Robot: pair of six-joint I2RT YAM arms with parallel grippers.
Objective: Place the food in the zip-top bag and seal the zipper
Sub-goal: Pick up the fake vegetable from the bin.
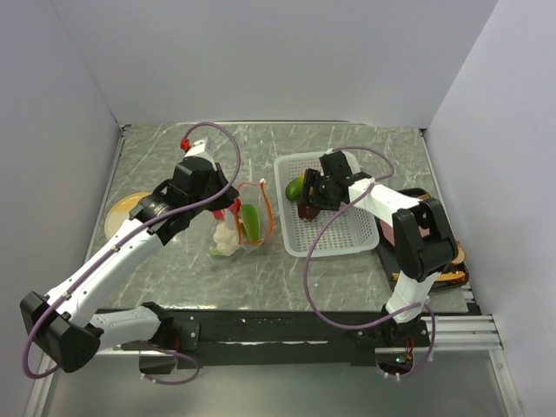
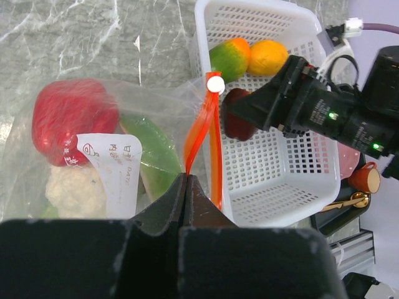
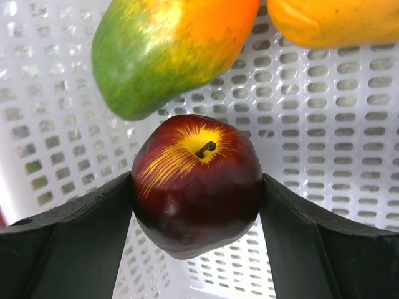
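Observation:
The clear zip-top bag [image 1: 245, 224] [image 2: 93, 143] stands left of the white basket [image 1: 340, 236] [image 2: 283, 187]. Inside it are a red pepper [image 2: 72, 118], a white cauliflower [image 2: 72, 190] and a green watermelon slice [image 2: 153, 156]. My left gripper [image 2: 186, 177] [image 1: 228, 204] is shut on the orange-red zipper [image 2: 201, 131] at the bag's mouth. Over the basket, my right gripper [image 3: 196, 205] [image 1: 311, 207] is shut on the dark red apple [image 3: 196, 187] [image 2: 240, 115], a finger pressed on each side. The green-orange mango [image 3: 168, 50] [image 2: 229, 57] and the orange [image 3: 336, 22] [image 2: 268, 56] lie in the basket behind it.
A tan plate [image 1: 122, 213] lies at the table's left edge. A black tray [image 1: 439, 261] with a pink plate and yellow sticks sits right of the basket, under the right arm. White walls close in the left, back and right sides.

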